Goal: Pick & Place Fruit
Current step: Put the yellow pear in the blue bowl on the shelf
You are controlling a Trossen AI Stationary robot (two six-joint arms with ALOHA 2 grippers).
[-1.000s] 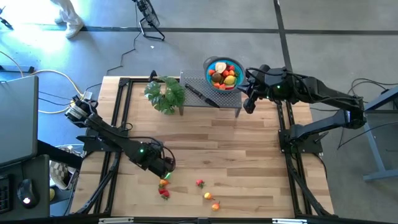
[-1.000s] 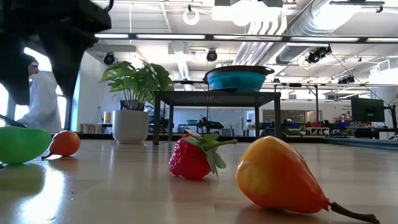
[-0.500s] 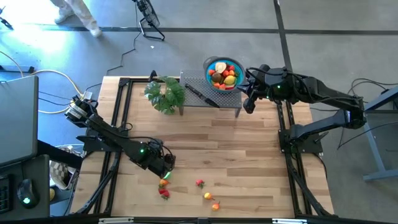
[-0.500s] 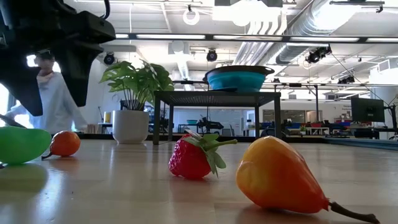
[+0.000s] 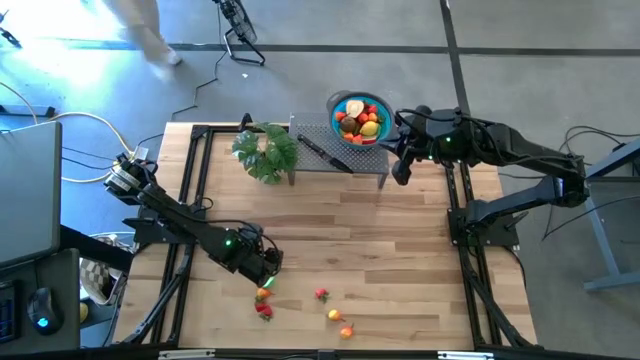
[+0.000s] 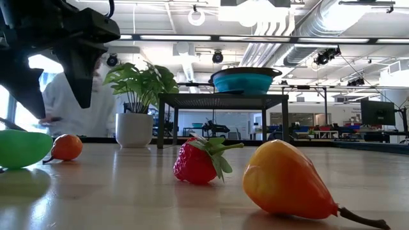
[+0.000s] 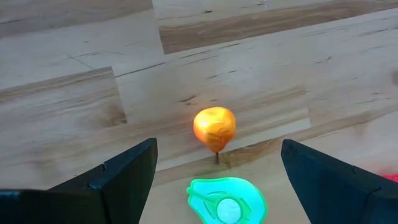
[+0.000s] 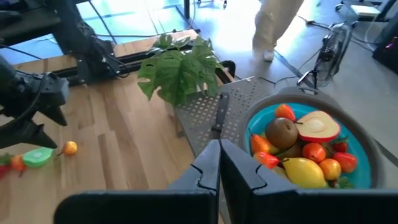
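We note the left gripper [image 5: 266,268], fingers spread, hovering above the small orange fruit [image 7: 214,127] on the table [image 5: 400,230]; we judge it light, hard, rollable: pinch across its middle; right gripper [image 5: 400,170] pressed together, idle near the blue bowl [image 5: 333,104].

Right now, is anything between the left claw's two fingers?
No. In the left wrist view the open left gripper frames a small orange fruit and a green avocado half on the wooden table; neither is touched.

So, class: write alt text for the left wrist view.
The open left end effector hovers over a wooden table, its two dark fingers above a small orange fruit and a green avocado half.
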